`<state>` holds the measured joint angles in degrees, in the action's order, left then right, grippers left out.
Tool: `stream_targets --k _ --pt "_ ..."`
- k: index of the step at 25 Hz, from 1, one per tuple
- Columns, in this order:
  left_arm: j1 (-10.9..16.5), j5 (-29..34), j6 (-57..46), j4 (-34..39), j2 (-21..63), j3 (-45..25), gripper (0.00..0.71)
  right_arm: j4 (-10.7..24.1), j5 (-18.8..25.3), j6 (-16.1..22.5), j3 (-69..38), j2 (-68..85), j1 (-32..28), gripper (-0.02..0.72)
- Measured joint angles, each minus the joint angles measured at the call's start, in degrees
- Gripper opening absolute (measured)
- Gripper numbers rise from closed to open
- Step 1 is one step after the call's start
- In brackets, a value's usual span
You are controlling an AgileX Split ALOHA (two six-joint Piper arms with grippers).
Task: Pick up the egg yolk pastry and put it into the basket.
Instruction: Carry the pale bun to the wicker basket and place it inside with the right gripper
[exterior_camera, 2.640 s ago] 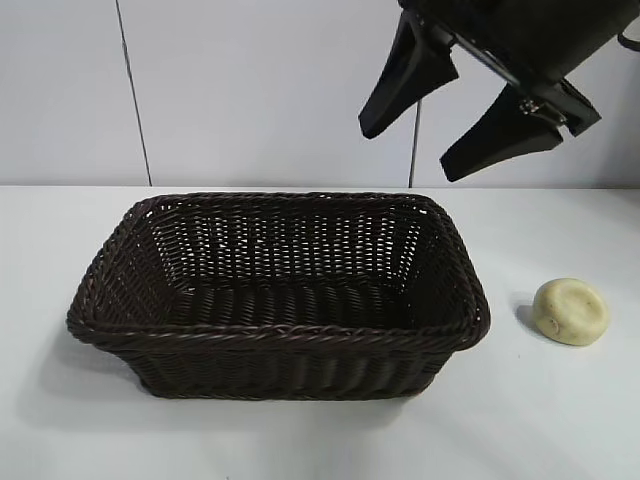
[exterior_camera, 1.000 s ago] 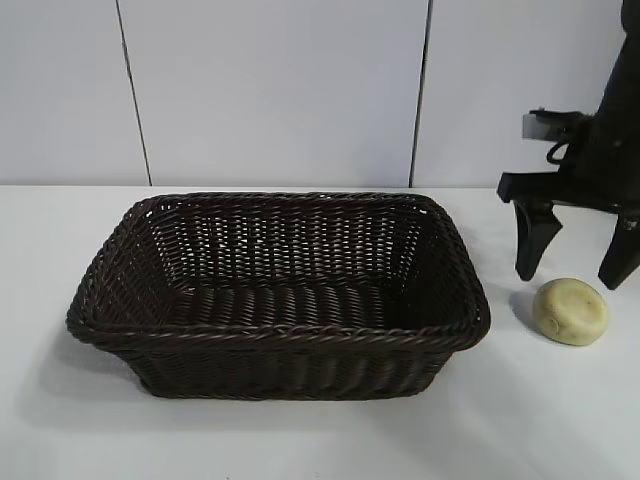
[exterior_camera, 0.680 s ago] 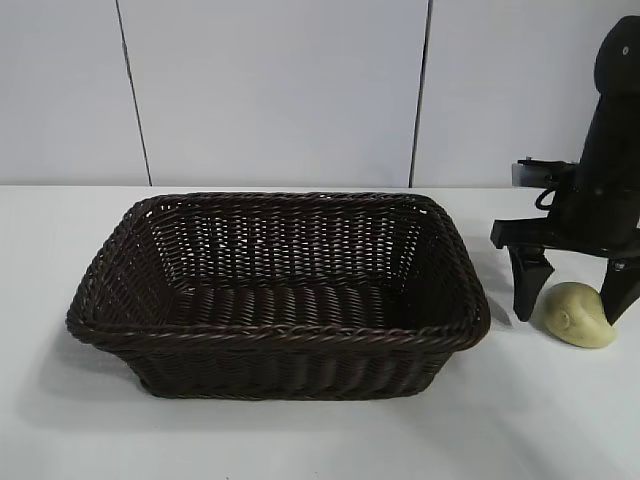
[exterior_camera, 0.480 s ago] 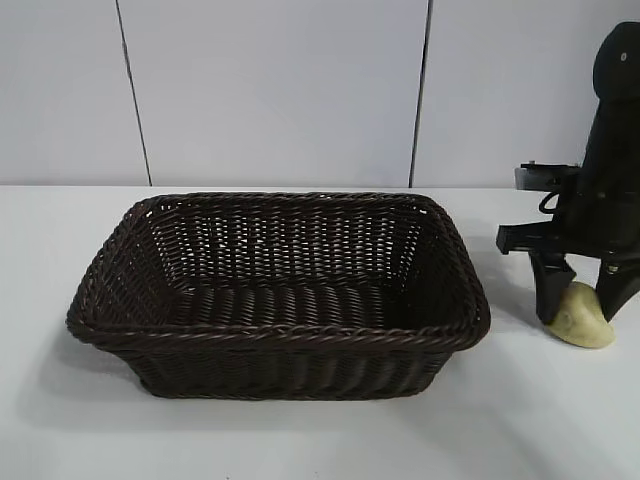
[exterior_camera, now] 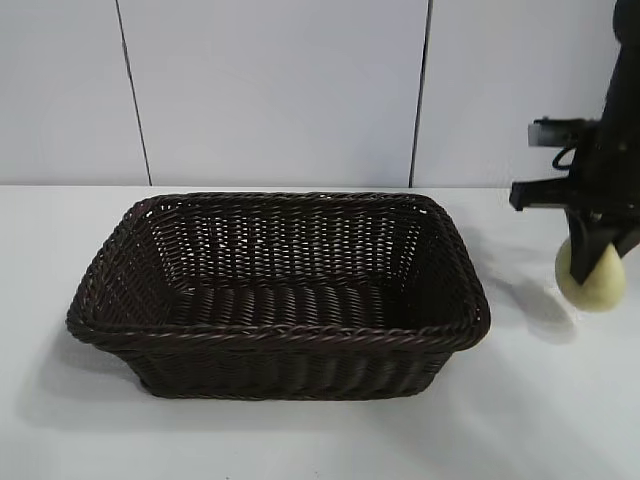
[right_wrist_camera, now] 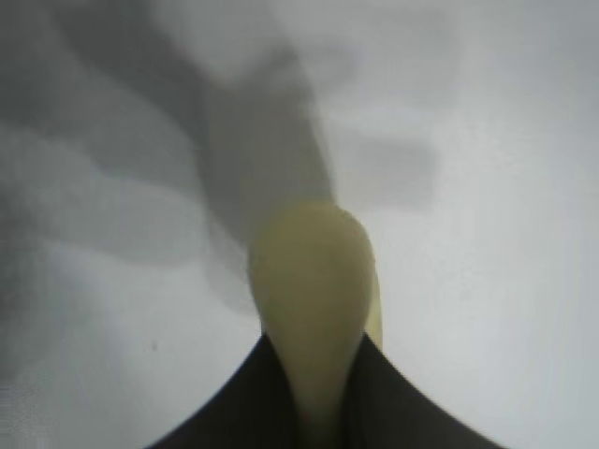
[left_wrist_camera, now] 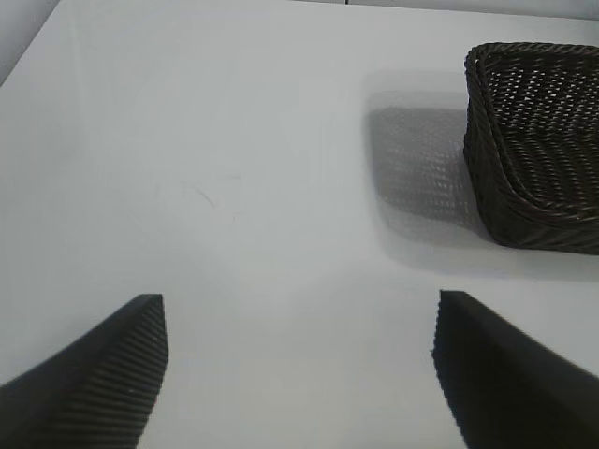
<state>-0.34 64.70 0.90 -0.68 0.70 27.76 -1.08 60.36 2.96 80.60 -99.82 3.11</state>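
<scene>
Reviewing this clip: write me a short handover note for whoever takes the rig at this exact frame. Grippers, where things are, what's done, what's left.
Right gripper: shut on the egg yolk pastry, pinched edge-on, lifted clear of the white table, to the right of the basket.
Left gripper: open, holding nothing, over bare table out to the basket's left side.
Basket: upright on the table, nothing visible inside.
Done: pastry grasped and raised.
Left: carry it left over the braided rim, lower it into the basket, release. The pastry looks squeezed, so a gentle release seems wise.
</scene>
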Motion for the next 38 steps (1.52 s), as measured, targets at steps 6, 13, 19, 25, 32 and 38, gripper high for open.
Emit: stream_targets --k 6,13,19,25,32,38 --pt "0.0 0.0 0.0 0.0 0.0 0.0 0.571 -3.6 0.3 0.0 0.0 2.9 0.1 0.033" --pt "0.0 0.0 0.0 0.0 0.0 0.0 0.571 -8.5 -1.7 0.0 0.0 2.9 6.5 0.033" --pt "0.0 0.0 0.0 0.0 0.0 0.0 0.571 -9.0 -6.8 0.2 0.0 2.9 17.2 0.033" --pt "0.0 0.0 0.0 0.0 0.0 0.0 0.571 -9.5 -11.8 0.2 0.0 2.8 27.2 0.033" --pt "0.0 0.0 0.0 0.0 0.0 0.0 0.571 -9.7 -17.7 0.4 0.0 0.3 33.4 0.033" --pt "0.0 0.0 0.0 0.0 0.0 0.0 0.571 -9.7 -24.7 0.4 0.0 -5.1 34.2 0.033"
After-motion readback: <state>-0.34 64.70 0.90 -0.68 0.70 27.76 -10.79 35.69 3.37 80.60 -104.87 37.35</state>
